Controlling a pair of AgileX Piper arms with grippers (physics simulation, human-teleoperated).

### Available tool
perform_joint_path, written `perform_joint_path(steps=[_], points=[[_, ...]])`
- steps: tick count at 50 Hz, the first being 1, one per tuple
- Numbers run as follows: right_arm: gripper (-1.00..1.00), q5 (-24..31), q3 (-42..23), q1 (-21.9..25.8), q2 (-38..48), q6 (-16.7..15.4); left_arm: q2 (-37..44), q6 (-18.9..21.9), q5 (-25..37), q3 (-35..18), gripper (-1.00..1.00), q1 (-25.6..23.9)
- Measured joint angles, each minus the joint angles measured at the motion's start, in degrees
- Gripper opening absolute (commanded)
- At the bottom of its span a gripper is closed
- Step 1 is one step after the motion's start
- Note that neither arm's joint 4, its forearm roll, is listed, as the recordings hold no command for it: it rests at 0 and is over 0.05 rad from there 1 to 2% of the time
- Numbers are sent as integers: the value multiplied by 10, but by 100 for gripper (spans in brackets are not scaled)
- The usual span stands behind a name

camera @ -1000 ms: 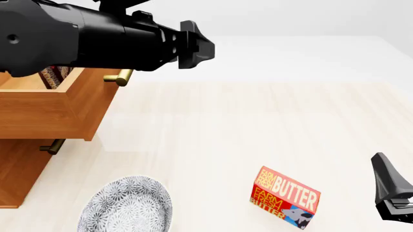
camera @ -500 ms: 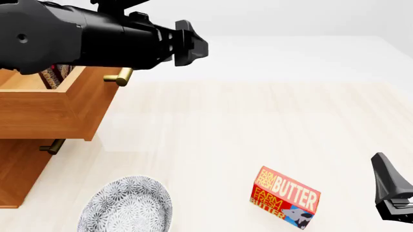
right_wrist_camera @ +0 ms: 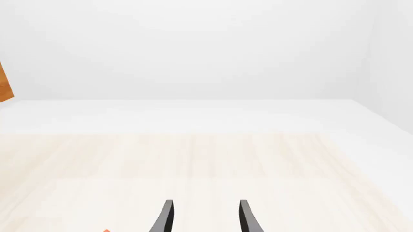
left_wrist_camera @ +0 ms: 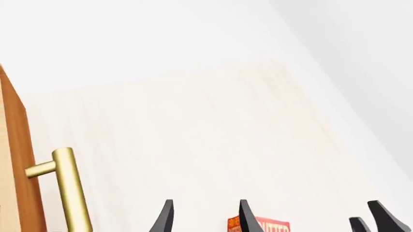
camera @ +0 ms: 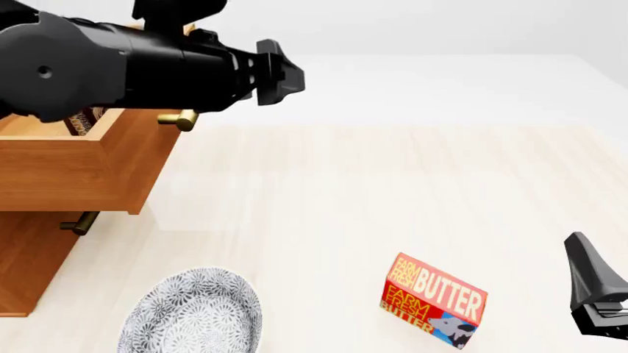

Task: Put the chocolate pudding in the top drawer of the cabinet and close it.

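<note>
Pale wood tabletop (camera: 343, 191) runs out to white walls. At far left the cabinet (camera: 29, 257) has its top drawer (camera: 88, 158) pulled open, the chocolate pudding (camera: 84, 118) standing inside. Above it hangs the left gripper (camera: 279, 72), fingers parted and empty. A patterned plate (camera: 191, 312) and butter box (camera: 434, 300) lie nearer; the right gripper (right_wrist_camera: 204, 217), spread and empty, sits at far right.

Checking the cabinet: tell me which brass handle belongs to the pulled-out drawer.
The upper brass handle, just under the left arm, fronts the open top drawer; the lower handle sits further back on a closed drawer.
</note>
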Motion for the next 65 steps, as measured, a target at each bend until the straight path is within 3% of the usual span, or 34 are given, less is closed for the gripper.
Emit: perform_joint_path(steps=[65], points=[[100, 0, 0, 0, 0, 0, -3, -34, -51, 69, 100, 30]])
